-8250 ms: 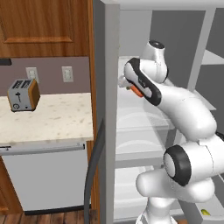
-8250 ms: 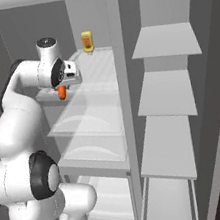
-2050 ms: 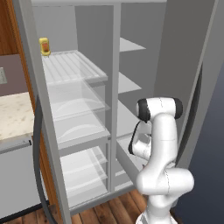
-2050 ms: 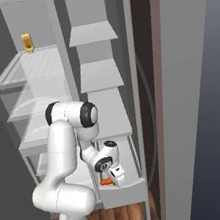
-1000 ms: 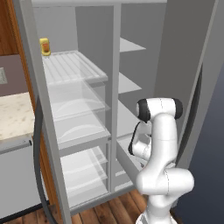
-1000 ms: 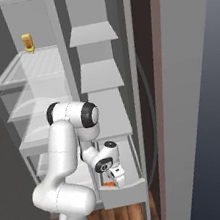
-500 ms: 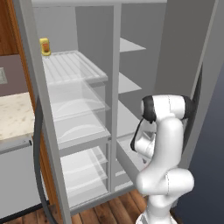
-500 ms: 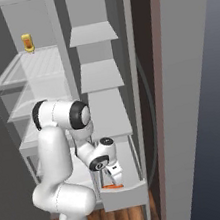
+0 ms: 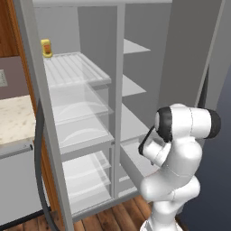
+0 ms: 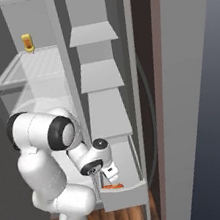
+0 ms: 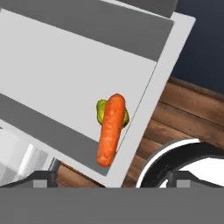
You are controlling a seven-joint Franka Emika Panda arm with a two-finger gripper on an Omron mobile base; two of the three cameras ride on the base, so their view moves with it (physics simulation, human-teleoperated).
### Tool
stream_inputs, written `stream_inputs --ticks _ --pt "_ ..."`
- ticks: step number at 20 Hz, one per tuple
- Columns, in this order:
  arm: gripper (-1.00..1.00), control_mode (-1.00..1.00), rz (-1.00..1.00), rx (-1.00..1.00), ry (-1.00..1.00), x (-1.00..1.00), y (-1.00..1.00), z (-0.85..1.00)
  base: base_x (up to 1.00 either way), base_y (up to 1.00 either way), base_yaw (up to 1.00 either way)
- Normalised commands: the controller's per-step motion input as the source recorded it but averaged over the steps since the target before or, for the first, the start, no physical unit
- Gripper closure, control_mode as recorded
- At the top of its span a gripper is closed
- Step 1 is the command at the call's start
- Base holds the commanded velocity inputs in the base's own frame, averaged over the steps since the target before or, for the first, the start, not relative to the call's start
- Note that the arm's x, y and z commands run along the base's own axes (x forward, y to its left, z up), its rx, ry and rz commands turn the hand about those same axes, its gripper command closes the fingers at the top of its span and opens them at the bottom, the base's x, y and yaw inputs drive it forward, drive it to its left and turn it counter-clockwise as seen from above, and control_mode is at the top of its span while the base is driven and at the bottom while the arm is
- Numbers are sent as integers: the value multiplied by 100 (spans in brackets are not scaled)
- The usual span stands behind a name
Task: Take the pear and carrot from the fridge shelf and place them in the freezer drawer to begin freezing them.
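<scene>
Fingers [image 11: 43, 177] spread wide and released, grasping nothing, seen as two small dark tips at the bottom of the hand view. Gripper [image 10: 111, 178] hanging low over the near end of the freezer drawer [image 10: 130, 192], just above a spot of orange. Directly beyond the tips in the hand view, the carrot [image 11: 110, 129] lying free on the pale drawer floor, tight against the drawer's front wall, thick end farther from the camera, tapered end nearer. Under and behind it, touching it, the pear [image 11: 101, 111], showing as a bit of yellow-green on either side of the carrot's upper part. Both resting in the same corner region of the freezer drawer [image 11: 74, 78], low grey walls around them, brown wooden floor [image 11: 183, 113] beyond the wall. From the right base view, the carrot [image 10: 113, 186] just inside the drawer front, below the gripper; the drawer pulled out at the bottom of the narrow right-hand column, under a stack of plain grey shelves [image 10: 100, 75]. Farther up and to the left, the ribbed fridge shelf [image 10: 28, 66], with a yellow-orange bottle [image 10: 28, 42] upright at its far edge. In the left base view, the same fridge shelf [image 9: 74, 72] and bottle [image 9: 46, 48] high on the left, clear bins [image 9: 81, 122] beneath, a light stone surface [image 9: 13, 119] at far left.
</scene>
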Motion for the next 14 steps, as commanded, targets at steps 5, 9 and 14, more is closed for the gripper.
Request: stream_inputs --ticks 5,9,14 --pt "-100 -100 -1 0 -4 -22 0 81 0 0 0" --pt "-100 -100 -2 0 0 -9 0 91 0 0 0" --pt "-100 -100 -2 0 0 -7 0 75 0 0 0"
